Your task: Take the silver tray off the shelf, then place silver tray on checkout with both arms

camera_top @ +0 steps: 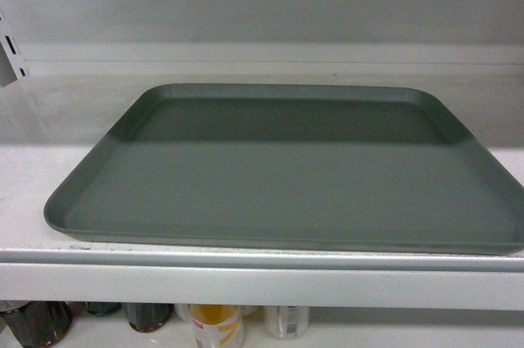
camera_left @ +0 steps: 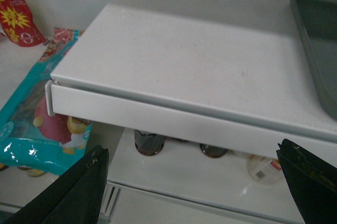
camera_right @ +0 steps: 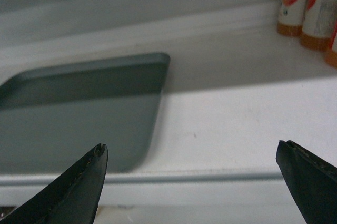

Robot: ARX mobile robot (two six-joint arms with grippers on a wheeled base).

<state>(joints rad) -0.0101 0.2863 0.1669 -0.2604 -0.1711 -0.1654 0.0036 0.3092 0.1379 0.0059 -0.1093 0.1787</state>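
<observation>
The silver tray (camera_top: 286, 172) lies flat on the white shelf (camera_top: 246, 282), its near rim close to the shelf's front edge strip. Neither gripper shows in the head view. In the left wrist view my left gripper (camera_left: 192, 153) is open, in front of and below the shelf (camera_left: 174, 66), left of the silver tray (camera_left: 318, 39). In the right wrist view my right gripper (camera_right: 192, 153) is open with nothing between its fingers, level with the shelf's front edge (camera_right: 210, 179); the silver tray (camera_right: 79, 113) lies to its left. The checkout is out of view.
Dark bottles (camera_top: 37, 323) and cans (camera_top: 217, 325) stand on the lower shelf. Orange-labelled bottles (camera_right: 310, 2) stand at the shelf's back right. Snack bags (camera_left: 37, 113) lie on the neighbouring shelf to the left, with a slotted upright (camera_top: 10, 45) at the shelf's back left.
</observation>
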